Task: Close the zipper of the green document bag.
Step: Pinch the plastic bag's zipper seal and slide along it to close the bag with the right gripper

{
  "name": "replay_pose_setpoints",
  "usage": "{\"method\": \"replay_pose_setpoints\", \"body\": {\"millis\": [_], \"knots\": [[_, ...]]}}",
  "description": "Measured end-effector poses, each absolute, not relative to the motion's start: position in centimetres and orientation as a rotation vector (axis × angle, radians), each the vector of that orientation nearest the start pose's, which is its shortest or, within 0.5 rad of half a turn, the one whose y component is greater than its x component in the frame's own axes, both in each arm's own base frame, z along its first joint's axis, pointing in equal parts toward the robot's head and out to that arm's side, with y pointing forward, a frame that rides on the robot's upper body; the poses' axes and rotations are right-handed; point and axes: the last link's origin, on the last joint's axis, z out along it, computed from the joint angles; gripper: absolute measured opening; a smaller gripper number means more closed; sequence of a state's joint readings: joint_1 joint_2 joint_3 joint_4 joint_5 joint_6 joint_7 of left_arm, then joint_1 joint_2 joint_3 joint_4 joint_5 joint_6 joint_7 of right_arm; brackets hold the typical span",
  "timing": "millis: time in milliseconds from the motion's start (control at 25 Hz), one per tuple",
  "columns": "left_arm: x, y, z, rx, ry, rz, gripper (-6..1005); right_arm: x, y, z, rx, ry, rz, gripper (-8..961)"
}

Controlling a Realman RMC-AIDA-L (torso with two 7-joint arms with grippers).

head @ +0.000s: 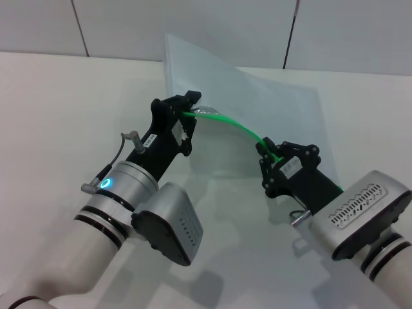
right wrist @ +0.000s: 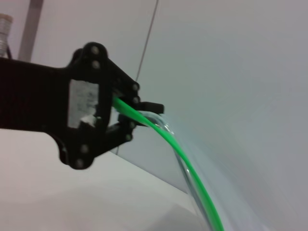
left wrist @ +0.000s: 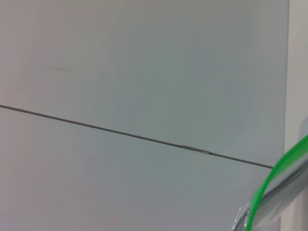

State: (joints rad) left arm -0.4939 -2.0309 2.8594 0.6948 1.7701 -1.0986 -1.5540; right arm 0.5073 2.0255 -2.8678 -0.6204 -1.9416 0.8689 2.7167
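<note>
The zipper (head: 235, 123) shows as a thin bright green line arching across the middle of the head view, from centre-left down toward centre-right, lifted off the surface along the near edge of the green document bag (head: 257, 109), whose pale translucent sheet rises behind it toward the upper centre of the frame. At the strip's upper-left end the left gripper (head: 191, 122) is clamped on it; the right wrist view shows those black fingers closed on the green strip (right wrist: 187, 166) where a clear fold of plastic bunches up. At the lower-right end the right gripper (head: 273, 156) sits on the strip, fingers apparently pinched on it, though the contact itself is partly hidden by the linkage. So the zipper's long axis runs straight from one set of jaws to the other, bowed upward between them. The left wrist view catches only a short green piece (left wrist: 269, 190) in its lower right corner. Closing probably means one gripper sliding along that line while the other anchors; which end holds the slider cannot be told. Both rest over the white table (head: 58, 116).
</note>
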Motion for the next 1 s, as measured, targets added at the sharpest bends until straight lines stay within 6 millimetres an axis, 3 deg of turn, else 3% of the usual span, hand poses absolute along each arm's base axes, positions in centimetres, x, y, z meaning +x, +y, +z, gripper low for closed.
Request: {"method": "replay_pose_setpoints", "body": {"millis": [1000], "knots": [[-21.3, 31.3, -9.8, -1.685, 0.734, 0.077, 64, 26.1, 31.7, -11.3, -2.064, 0.272, 0.416, 94]]}}
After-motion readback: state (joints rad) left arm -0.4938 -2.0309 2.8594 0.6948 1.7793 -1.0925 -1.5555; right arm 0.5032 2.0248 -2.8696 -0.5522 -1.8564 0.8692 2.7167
